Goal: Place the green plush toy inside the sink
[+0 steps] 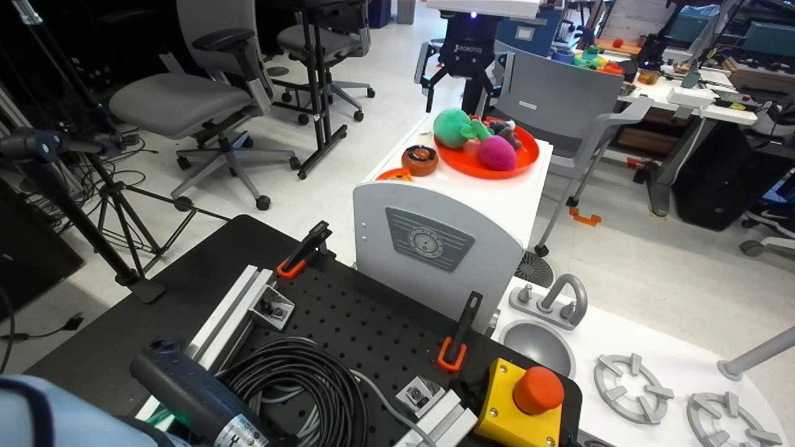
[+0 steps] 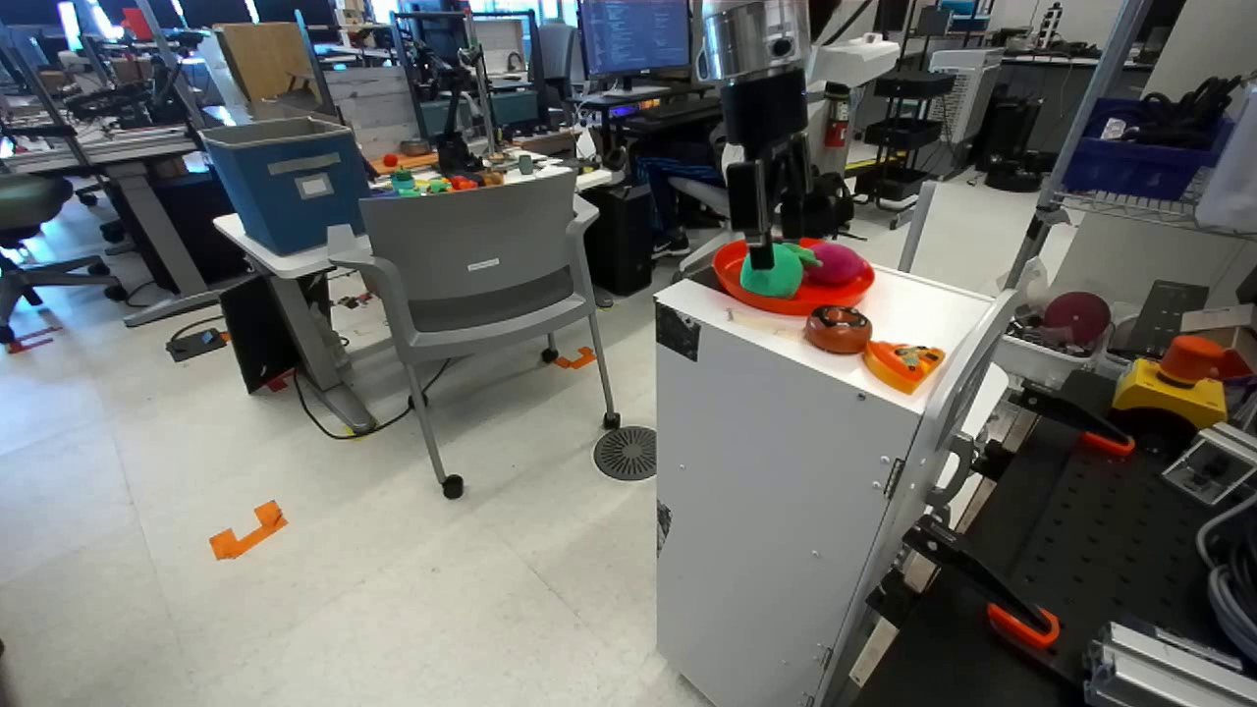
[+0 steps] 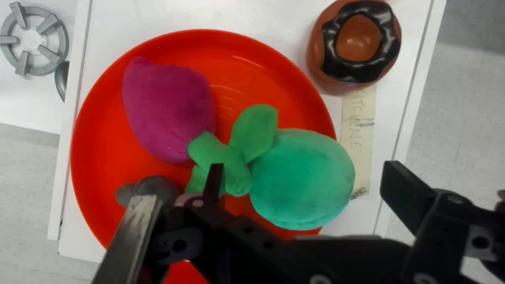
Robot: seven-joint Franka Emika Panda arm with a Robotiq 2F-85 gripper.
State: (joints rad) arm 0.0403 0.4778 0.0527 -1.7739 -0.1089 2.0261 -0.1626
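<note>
Beside your bowl [image 3: 252,83] on the surface [image 1: 497,202] sits the doughnut [image 3: 357,37]. In the wrist view the bowl's right side holds the plush toy [image 3: 302,181], its upper left the magenta plush toy [image 3: 169,110]. In an exterior view, the sink [image 1: 539,349] lies before it.

Soft, matt cloth on the green plush toy [image 3: 302,181], and the magenta plush toy [image 3: 167,110] is just as velvety! Now the red plate [image 3: 94,118]: slick, glossy plastic by its look, catching thin streaks of light. The brown doughnut toy [image 3: 357,41] runs smooth, and its black ring [image 3: 330,47] positively shines! Creased, papery tape [image 3: 357,136] here, plainly matt. The gripper [image 1: 458,107] is dull black, with a strip [image 3: 133,228] of bare, brushed metal in the wrist view. And the sink [image 1: 540,346]: smooth, satiny grey, metal or plastic, impossible to say!
</note>
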